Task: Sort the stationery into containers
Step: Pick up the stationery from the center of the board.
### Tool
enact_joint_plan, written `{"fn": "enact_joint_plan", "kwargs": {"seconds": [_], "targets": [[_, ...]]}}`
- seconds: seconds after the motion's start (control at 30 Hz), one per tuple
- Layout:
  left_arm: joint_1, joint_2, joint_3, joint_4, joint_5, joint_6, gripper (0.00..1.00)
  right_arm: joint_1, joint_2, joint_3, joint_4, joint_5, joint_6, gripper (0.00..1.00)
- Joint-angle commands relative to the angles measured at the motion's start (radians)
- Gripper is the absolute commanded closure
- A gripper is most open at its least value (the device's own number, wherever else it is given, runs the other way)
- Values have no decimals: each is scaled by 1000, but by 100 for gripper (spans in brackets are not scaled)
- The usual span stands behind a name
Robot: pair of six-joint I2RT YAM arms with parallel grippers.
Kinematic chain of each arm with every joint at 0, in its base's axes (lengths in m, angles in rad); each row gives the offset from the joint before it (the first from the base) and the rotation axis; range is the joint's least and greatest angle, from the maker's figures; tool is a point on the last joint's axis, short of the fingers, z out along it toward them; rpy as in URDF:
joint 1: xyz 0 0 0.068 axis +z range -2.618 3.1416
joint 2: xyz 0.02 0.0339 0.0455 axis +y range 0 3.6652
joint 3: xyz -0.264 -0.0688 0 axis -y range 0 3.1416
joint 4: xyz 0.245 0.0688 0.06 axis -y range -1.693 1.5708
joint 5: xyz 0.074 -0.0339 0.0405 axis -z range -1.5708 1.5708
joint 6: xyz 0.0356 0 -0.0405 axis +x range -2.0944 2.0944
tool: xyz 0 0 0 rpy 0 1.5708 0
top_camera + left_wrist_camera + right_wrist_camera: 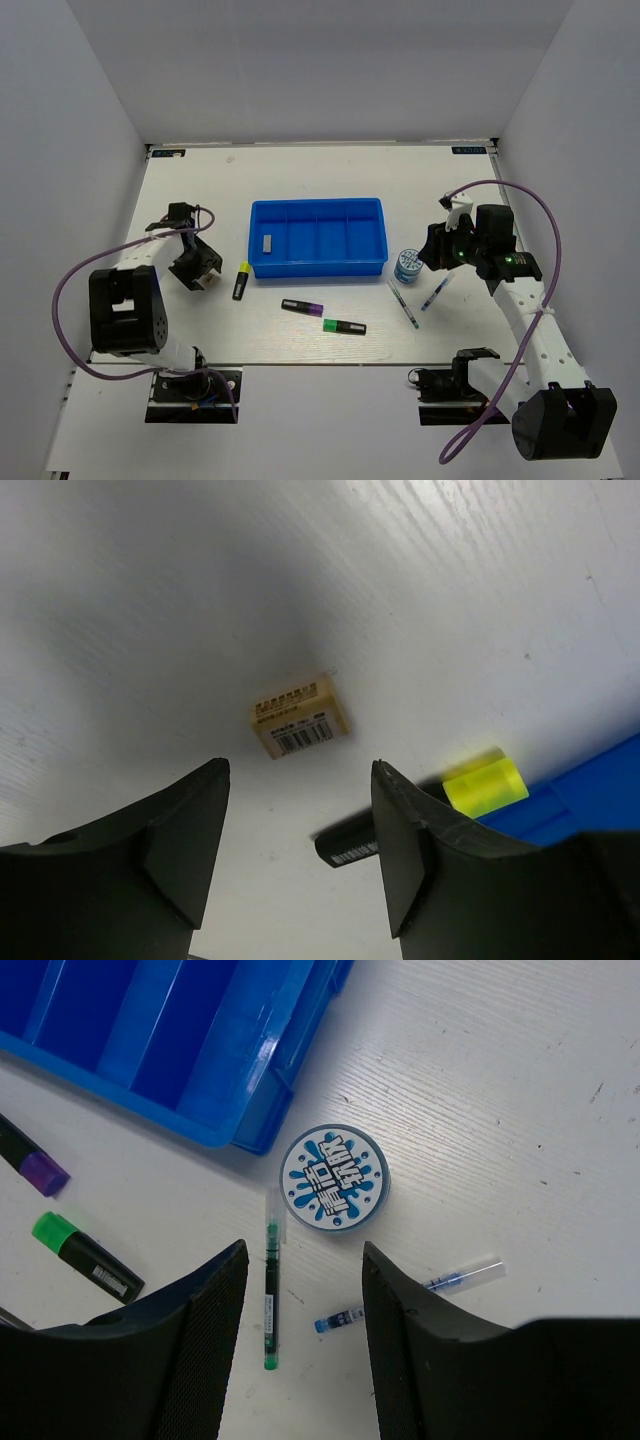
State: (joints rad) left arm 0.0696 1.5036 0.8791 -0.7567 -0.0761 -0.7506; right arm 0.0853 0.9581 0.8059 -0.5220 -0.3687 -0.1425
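The blue tray [318, 268] lies mid-table, with a tiny grey-white block [268, 241] in its leftmost compartment. A yellow-ended highlighter [241, 280] lies left of the tray, and purple-ended [302, 307] and green-ended [344, 326] highlighters lie in front of it. The blue-white roll [407, 265], a green pen [402, 303] and a blue pen [437, 292] lie to the right. My left gripper [200, 272] is open and empty above a tan barcoded block [300, 716], beside the yellow highlighter [484, 785]. My right gripper [432, 248] is open and empty over the roll [335, 1177] and the pens [270, 1290].
White walls enclose the table on the left, back and right. Cables loop from both arms over the table's side areas. In the right wrist view the tray's corner [250, 1120] sits just up-left of the roll, and the purple [30, 1160] and green [85, 1255] highlighters lie at the left.
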Motion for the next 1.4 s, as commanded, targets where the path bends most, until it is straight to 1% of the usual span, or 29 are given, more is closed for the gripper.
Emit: {"fn": "enact_joint_plan", "kwargs": {"seconds": [0.0, 0.17, 0.47, 0.57, 0.7, 0.77, 0.8, 0.9, 0.93, 0.97, 1.0, 1.03, 1.1, 1.13, 1.17, 1.2, 1.3, 1.33, 1.37], "targets": [[2, 17, 57, -1, -1, -18, 31, -1, 4, 16, 10, 2, -17, 47], [6, 56, 83, -7, -34, -24, 31, -1, 8, 18, 8, 5, -16, 47], [10, 110, 86, -1, -53, -30, 32, 1, 2, 18, 10, 11, -17, 47], [12, 118, 77, 11, -63, -33, 36, 1, 7, 16, 10, 11, -17, 47], [18, 127, 64, 33, -67, -39, 46, -2, 7, 18, 8, 11, -17, 47], [19, 129, 57, 46, -65, -44, 47, -1, 7, 18, 10, 13, -16, 47], [18, 129, 55, 48, -64, -44, 52, -2, 7, 18, 7, 13, -17, 47], [21, 127, 46, 56, -57, -47, 61, -1, 7, 18, 7, 14, -16, 47], [21, 122, 46, 54, -50, -44, 69, -4, 7, 16, 8, 14, -16, 47], [21, 118, 47, 53, -47, -44, 72, -4, 7, 19, 8, 16, -17, 47], [21, 103, 46, 50, -34, -41, 79, -1, 7, 18, 8, 13, -17, 47], [21, 90, 49, 51, -19, -38, 82, -1, 7, 19, 8, 13, -16, 47], [19, 22, 54, 62, 5, -23, 83, -2, 7, 18, 8, 14, -17, 47], [1, 0, 63, 66, 15, -16, 85, 8, 7, 18, 8, 11, -16, 47], [-7, -61, 72, 69, 22, -1, 85, -1, 7, 16, 8, 13, -16, 47], [-25, -80, 81, 76, 28, 6, 86, -1, 10, 18, 7, 10, -19, 47], [-63, -149, 118, 115, 44, 31, 86, -1, 13, 18, 8, 10, -22, 47], [-112, -152, 127, 120, 45, 31, 86, -1, 14, 15, 8, 8, -20, 47], [-138, -164, 147, 134, 62, 31, 86, 2, 14, 15, 8, 8, -19, 49]]}}
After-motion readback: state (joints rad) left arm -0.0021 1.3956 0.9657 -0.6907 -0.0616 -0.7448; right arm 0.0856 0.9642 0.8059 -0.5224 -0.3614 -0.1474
